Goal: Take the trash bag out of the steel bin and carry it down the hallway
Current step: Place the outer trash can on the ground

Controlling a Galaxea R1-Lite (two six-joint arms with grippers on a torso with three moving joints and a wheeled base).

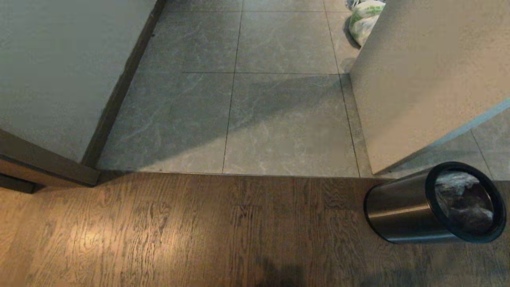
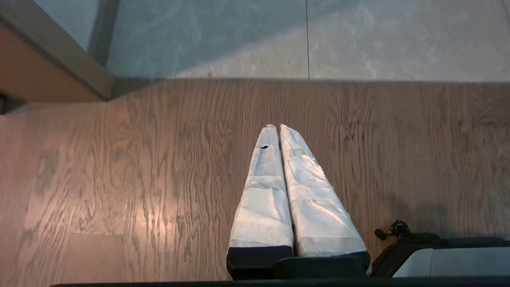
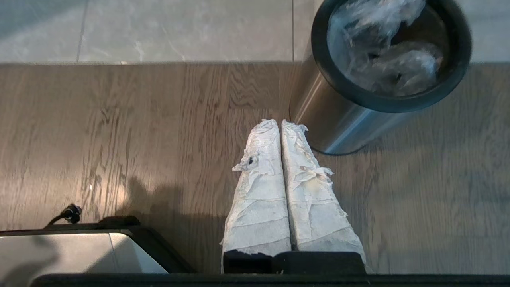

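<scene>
Fingers of both grippers were pressed together, holding nothing: the left gripper (image 2: pixel 277 126) hung over bare wood-plank floor (image 1: pixel 179 231), and the right gripper (image 3: pixel 279 121) hung over the same planks just beside the steel bin (image 1: pixel 398 213). That bin stood on the wood close to the edge where the planks met the grey tiles of the hallway (image 1: pixel 279 99). Inside it sat the trash bag (image 1: pixel 462 199), crumpled clear plastic below the black rim. At the hallway's far end, a white-and-green bag (image 1: pixel 364 18) lay behind a pale wall corner (image 1: pixel 430 71).
</scene>
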